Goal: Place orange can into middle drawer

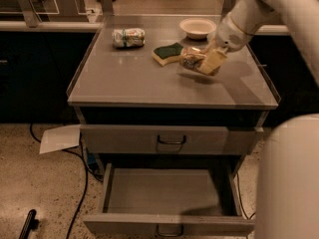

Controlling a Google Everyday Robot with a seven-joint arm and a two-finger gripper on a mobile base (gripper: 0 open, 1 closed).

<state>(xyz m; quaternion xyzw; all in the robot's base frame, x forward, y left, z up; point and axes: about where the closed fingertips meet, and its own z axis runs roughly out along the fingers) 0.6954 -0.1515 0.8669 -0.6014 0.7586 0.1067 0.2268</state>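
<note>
Orange can [190,59]: held in gripper, tilted, over counter [139,83].
Gripper [203,62]: clamped on orange can.
Sponge [167,53]: just left of gripper.
Bowl [198,28]: behind gripper.
White can [128,37]: well left, on its side.
Middle drawer [164,190]: open, below and in front of gripper.

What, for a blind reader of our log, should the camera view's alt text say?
The robot's claw is at the orange can on a grey cabinet top, beside a green-topped sponge. Below, the middle drawer stands open. A whitish can and a white bowl sit farther back.
</note>
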